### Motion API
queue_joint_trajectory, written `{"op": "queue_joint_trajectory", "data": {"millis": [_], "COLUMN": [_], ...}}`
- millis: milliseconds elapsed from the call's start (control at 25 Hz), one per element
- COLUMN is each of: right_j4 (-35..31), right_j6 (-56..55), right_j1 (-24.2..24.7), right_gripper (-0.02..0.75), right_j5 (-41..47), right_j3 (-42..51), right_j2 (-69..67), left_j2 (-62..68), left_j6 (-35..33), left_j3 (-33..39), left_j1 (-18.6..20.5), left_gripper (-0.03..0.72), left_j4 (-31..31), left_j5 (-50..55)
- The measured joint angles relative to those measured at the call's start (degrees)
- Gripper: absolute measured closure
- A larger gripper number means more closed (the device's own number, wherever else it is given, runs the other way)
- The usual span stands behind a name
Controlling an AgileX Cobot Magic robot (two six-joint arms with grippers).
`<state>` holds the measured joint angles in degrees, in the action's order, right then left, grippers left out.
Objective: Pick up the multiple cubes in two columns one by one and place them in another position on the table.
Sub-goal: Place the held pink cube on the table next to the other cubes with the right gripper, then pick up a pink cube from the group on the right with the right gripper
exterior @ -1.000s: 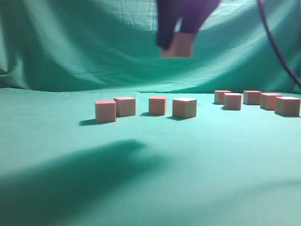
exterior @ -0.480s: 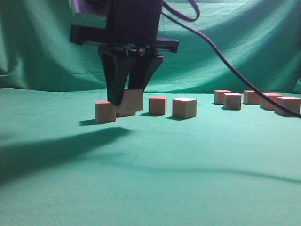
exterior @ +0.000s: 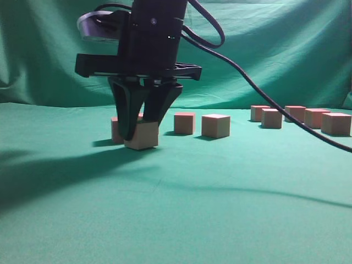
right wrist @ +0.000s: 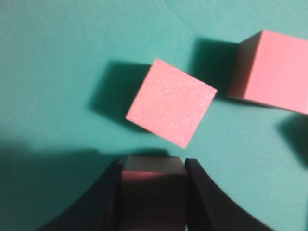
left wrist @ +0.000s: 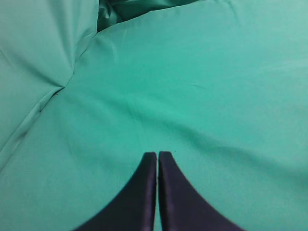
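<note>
No legible text, labels, brands, numbers or signs observed in any view; all cube faces and cloth surfaces are unmarked.

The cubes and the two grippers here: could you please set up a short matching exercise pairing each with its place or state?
Things:
1. left gripper
2. right gripper
3. held cube
4. rightmost cube

States:
a. between dark fingers, low at the table
b. shut over bare green cloth
c. clamped on a cube
d. free at the far right

Pairs: 1-b, 2-c, 3-a, 4-d
</note>
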<state>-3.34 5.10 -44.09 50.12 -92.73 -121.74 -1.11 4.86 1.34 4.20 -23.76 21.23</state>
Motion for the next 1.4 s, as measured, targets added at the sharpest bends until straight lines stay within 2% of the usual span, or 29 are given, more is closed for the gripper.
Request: {"op": "queue_joint_trajectory", "data": {"millis": [320, 520, 600, 720, 760, 920, 1240, 1400], "right_j4": [-1.15, -1.15, -1.15, -0.57, -0.46, 0.79, 5.29, 8.48], "right_j6": [0.07, 0.18, 0.18, 0.18, 0.18, 0.26, -0.44, -3.85], "right_j1": [0.0, 0.0, 0.0, 0.0, 0.0, 0.0, 0.11, 3.48], "right_gripper": [0.483, 0.205, 0.137, 0.144, 0.103, 0.119, 0.119, 0.119], "right_j5": [-0.22, 2.52, 6.57, 13.84, 16.25, 19.83, 20.92, 21.05], "right_j3": [-0.19, -1.66, -4.25, -9.74, -11.78, -17.7, -18.36, -15.17], "right_j2": [0.0, 0.0, 0.0, 0.0, 0.0, 0.0, 9.45, 17.64], "left_j2": [0.0, 0.0, 0.0, 0.0, 0.0, 0.0, 0.0, 0.0], "left_j6": [0.0, 0.0, 0.0, 0.0, 0.0, 0.0, 0.0, 0.0], "left_j3": [0.0, 0.0, 0.0, 0.0, 0.0, 0.0, 0.0, 0.0], "left_j1": [0.0, 0.0, 0.0, 0.0, 0.0, 0.0, 0.0, 0.0], "left_gripper": [0.688, 0.688, 0.688, 0.688, 0.688, 0.688, 0.688, 0.688], "left_j4": [0.0, 0.0, 0.0, 0.0, 0.0, 0.0, 0.0, 0.0], "left_j5": [0.0, 0.0, 0.0, 0.0, 0.0, 0.0, 0.0, 0.0]}}
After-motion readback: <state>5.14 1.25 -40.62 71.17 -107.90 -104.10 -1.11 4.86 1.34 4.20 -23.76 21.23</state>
